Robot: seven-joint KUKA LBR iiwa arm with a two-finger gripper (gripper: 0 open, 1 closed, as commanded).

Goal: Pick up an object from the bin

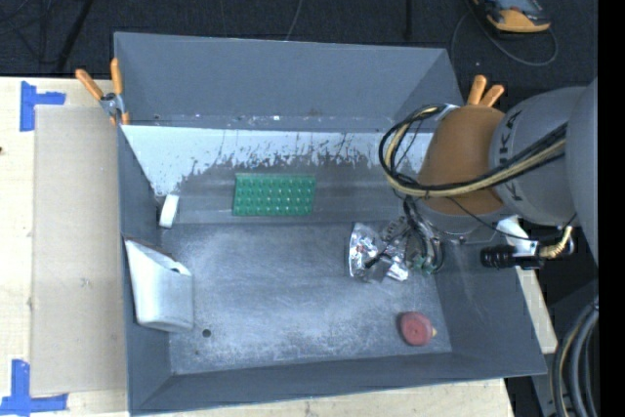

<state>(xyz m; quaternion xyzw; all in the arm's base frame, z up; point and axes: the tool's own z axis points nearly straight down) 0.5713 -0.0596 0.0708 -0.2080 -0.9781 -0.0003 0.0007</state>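
Note:
My gripper (pixel 408 247) is low at the right side of the bin, under the arm's wrist. Right against its left side lies a crumpled silver foil thing (pixel 365 255) on the bin floor. I cannot make out whether the foil is held or only touched. A small red round thing (pixel 417 329) lies below the gripper, near the bin's front right corner.
A green studded plate (pixel 274 194) lies at the back middle of the floor. A small white block (pixel 168 210) sits at the left wall, and a white bent sheet-like piece (pixel 161 286) lies at the front left. The arm's orange cover and cables overhang the right wall.

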